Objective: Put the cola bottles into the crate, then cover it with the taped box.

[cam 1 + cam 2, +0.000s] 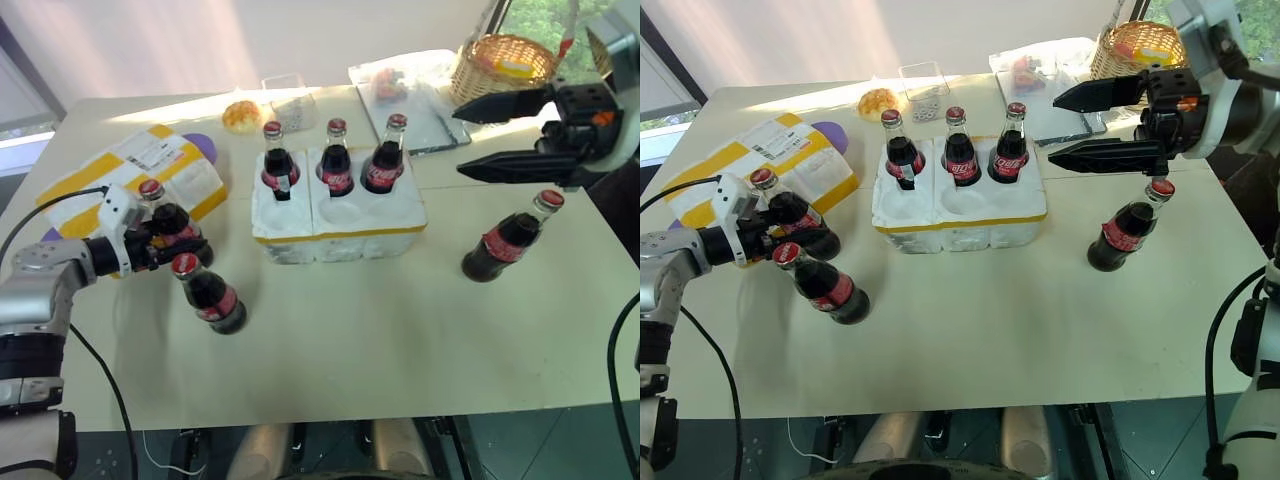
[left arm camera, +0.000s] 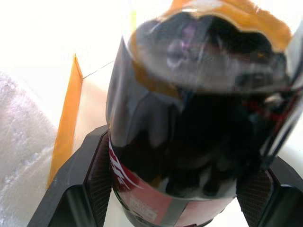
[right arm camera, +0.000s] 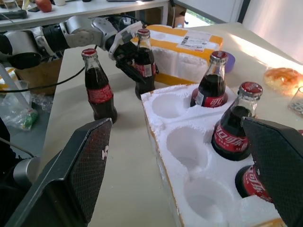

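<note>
Sunlit worktop (image 1: 400,330): left end effector (image 1: 165,240) seemingly grasping a cola bottle (image 1: 172,222) may topple the bottle (image 1: 208,293) just beside it; right end effector (image 1: 480,135) released.

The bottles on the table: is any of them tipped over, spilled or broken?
None. Three cola bottles stand upright in the crate, three stand on the table. No spill shows. The left claw sits around one bottle by the taped box.
</note>
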Action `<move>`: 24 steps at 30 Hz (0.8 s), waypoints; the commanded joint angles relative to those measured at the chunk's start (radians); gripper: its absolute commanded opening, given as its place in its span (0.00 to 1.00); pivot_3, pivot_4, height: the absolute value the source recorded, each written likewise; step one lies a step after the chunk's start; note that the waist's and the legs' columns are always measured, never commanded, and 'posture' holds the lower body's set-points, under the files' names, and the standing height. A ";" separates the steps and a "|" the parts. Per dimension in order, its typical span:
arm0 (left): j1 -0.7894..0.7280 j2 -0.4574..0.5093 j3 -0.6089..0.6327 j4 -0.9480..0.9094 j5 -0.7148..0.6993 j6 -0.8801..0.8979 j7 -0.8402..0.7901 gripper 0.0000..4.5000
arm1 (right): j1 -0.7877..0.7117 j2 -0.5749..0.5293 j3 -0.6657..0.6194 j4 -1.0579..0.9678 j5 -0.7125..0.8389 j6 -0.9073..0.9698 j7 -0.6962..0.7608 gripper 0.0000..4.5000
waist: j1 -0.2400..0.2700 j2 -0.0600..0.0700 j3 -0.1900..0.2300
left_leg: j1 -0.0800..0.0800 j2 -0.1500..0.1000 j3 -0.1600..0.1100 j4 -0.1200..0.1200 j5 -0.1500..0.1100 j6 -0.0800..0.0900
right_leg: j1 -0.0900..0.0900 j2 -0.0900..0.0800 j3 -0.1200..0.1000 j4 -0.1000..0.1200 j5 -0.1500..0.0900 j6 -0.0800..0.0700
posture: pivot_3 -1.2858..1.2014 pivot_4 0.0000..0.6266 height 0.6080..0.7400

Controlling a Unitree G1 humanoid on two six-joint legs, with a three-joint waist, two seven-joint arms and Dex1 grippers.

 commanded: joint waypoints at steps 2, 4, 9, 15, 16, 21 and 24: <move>-0.111 0.074 0.041 -0.054 -0.076 0.075 -0.086 0.62 | 0.016 -0.021 -0.039 -0.048 0.016 -0.021 -0.017 1.00 | 0.000 -0.006 0.004 | 0.000 0.000 0.000 0.000 0.000 0.000 | 0.000 0.000 0.000 0.001 0.000 0.000 | 0.52 0.24 1.00; -0.192 0.092 0.020 -0.047 -0.096 0.126 -0.138 0.62 | 0.038 -0.020 -0.048 -0.059 0.018 -0.021 -0.035 1.00 | 0.002 -0.010 0.006 | -0.001 0.000 0.000 0.001 0.000 -0.001 | -0.001 0.000 0.000 0.003 0.000 0.000 | 0.52 0.24 1.00; -0.399 0.079 -0.065 0.025 -0.093 0.177 -0.271 0.62 | 0.099 -0.032 -0.082 -0.099 0.035 -0.010 -0.072 1.00 | 0.003 -0.010 0.006 | -0.009 -0.001 -0.001 0.011 0.001 -0.001 | -0.004 0.000 -0.001 0.005 0.000 0.000 | 0.52 0.24 1.00; -0.645 -0.050 -0.176 0.215 -0.037 0.119 -0.370 0.62 | 0.170 -0.040 -0.142 -0.152 0.062 0.019 -0.146 1.00 | 0.002 -0.011 0.006 | -0.009 -0.002 0.000 0.013 0.001 -0.001 | -0.004 0.000 -0.001 0.006 0.001 0.001 | 0.52 0.24 1.00; -0.671 -0.073 -0.190 0.248 -0.023 0.098 -0.380 0.62 | 0.181 -0.041 -0.151 -0.162 0.069 0.025 -0.158 1.00 | 0.002 -0.011 0.006 | -0.009 -0.001 0.000 0.013 0.001 -0.001 | -0.004 0.000 -0.001 0.006 0.001 0.002 | 0.52 0.24 1.00; -0.759 -0.184 -0.219 0.413 0.037 -0.011 -0.400 0.62 | 0.252 -0.059 -0.214 -0.218 0.108 0.058 -0.214 1.00 | -0.002 -0.011 0.006 | -0.010 -0.001 0.001 0.013 0.002 -0.002 | -0.004 0.000 0.000 0.006 0.001 0.002 | 0.52 0.24 1.00; -0.766 -0.213 -0.228 0.448 0.062 -0.048 -0.423 0.62 | 0.279 -0.065 -0.240 -0.236 0.126 0.072 -0.240 1.00 | -0.006 -0.011 0.006 | -0.010 -0.001 0.002 0.013 0.002 -0.002 | -0.006 0.000 0.000 0.006 0.001 0.002 | 0.52 0.24 1.00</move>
